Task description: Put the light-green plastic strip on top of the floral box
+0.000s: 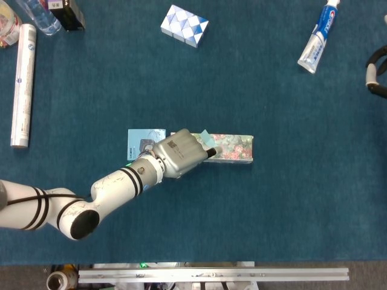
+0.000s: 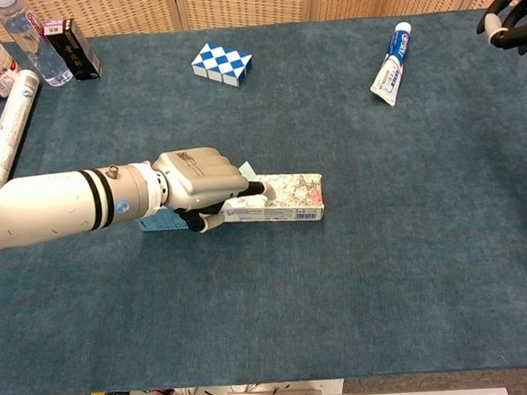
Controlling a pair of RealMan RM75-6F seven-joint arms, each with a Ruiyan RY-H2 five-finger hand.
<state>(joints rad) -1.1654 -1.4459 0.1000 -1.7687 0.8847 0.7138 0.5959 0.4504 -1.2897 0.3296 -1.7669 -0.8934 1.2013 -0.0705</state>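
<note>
The floral box (image 1: 233,148) (image 2: 290,192) lies flat near the table's middle. My left hand (image 1: 176,153) (image 2: 195,182) covers the box's left end, fingers curled over it. It is beside the light-green plastic strip (image 1: 206,136) (image 2: 248,171). Only a small corner of the strip pokes out past the fingers, above the box's top face. The rest of the strip is hidden under the hand. My right hand (image 1: 376,72) (image 2: 510,19) hangs at the far right edge, holding nothing, fingers apart.
A light-blue box (image 1: 142,139) (image 2: 154,222) lies under my left wrist. At the back sit a blue-and-white checkered block (image 1: 184,25) (image 2: 221,64) and a toothpaste tube (image 1: 318,37) (image 2: 391,64). A white roll (image 1: 23,84) (image 2: 6,122), a bottle (image 2: 29,49) and a black box (image 2: 74,48) fill the back left.
</note>
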